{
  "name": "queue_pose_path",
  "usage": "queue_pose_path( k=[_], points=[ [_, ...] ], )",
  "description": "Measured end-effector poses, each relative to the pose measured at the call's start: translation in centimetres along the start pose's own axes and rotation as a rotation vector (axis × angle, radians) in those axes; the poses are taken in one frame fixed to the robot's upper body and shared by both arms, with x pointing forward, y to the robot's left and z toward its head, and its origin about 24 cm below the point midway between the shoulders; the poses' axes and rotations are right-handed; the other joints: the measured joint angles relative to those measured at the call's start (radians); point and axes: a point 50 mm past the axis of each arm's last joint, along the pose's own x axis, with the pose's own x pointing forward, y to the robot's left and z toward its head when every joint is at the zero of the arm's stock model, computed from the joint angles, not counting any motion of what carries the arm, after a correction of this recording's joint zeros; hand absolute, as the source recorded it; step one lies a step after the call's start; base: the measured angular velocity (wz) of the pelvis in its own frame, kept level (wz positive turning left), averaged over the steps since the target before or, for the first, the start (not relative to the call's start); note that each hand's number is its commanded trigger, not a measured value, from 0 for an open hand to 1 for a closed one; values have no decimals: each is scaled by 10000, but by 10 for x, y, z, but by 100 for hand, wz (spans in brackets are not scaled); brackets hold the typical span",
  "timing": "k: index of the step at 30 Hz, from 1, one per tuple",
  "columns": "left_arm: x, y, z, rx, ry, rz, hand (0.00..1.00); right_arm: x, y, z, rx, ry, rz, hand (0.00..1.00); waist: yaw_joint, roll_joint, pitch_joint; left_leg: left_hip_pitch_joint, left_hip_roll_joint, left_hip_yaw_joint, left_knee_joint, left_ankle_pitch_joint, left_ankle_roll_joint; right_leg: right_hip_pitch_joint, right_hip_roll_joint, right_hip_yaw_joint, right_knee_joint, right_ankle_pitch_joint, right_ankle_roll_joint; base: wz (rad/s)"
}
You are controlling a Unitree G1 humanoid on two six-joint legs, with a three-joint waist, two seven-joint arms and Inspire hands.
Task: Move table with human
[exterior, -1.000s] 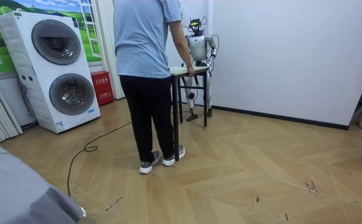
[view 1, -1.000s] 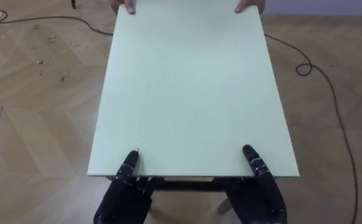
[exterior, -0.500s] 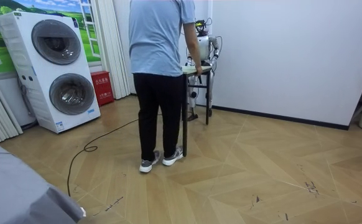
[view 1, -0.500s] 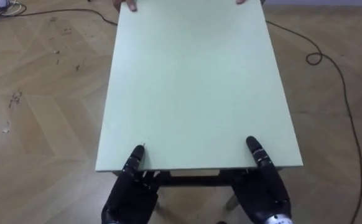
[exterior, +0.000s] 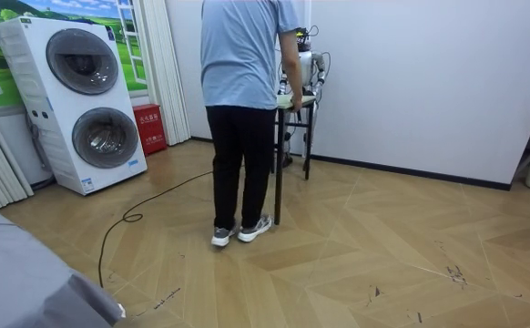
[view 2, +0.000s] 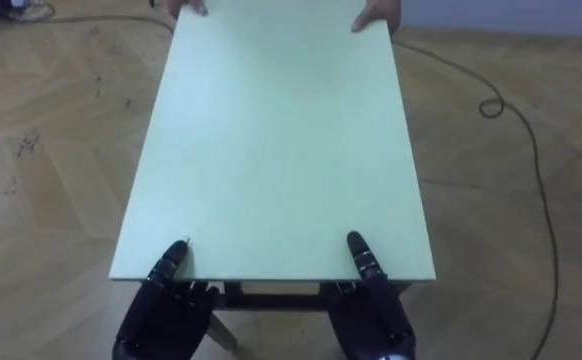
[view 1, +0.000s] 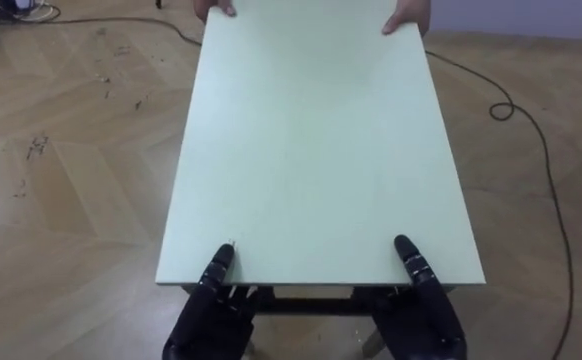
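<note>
In the room view the person (exterior: pixel 242 100) and the table (view 1: pixel 311 150) have shifted toward the room view's right, so the carry is advancing. The left hand (view 1: pixel 209 312) and right hand (view 1: pixel 425 312) still clamp the table's near edge, thumbs on top. The person holds its far corners.
</note>
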Motion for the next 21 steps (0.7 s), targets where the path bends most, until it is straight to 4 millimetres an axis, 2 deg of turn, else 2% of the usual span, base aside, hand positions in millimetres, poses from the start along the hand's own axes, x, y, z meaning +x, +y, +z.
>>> queue_pose_path(
  k=[2,6,10,19,21],
  points=[
    [-1,1,1,8,-48,18,100,1,1,-1,-53,20,73,100,212,-112,1,-59,26,168,-94,54,-75,90,155,143,-648,5,-3,-36],
    [-1,1,3,76,-85,-18,100,2,2,-2,-100,-6,109,100,241,-328,6,-72,175,142,-302,207,-223,385,468,131,-1473,239,-212,-8],
    [-3,2,4,250,-51,0,100,2,1,-4,-114,2,73,100,214,-400,8,-77,342,99,-377,273,-331,586,674,-2,-1987,471,-344,1],
    [-3,2,6,465,-106,-130,100,1,0,-6,-76,-142,228,100,174,-409,17,-213,298,-578,-697,555,-546,884,814,-665,-2535,581,-435,22],
    [-4,2,7,489,-164,-158,100,1,1,-8,-46,-98,304,100,199,-400,12,-374,300,-906,-610,619,-602,914,835,-940,-2592,581,-436,36]
  ],
)
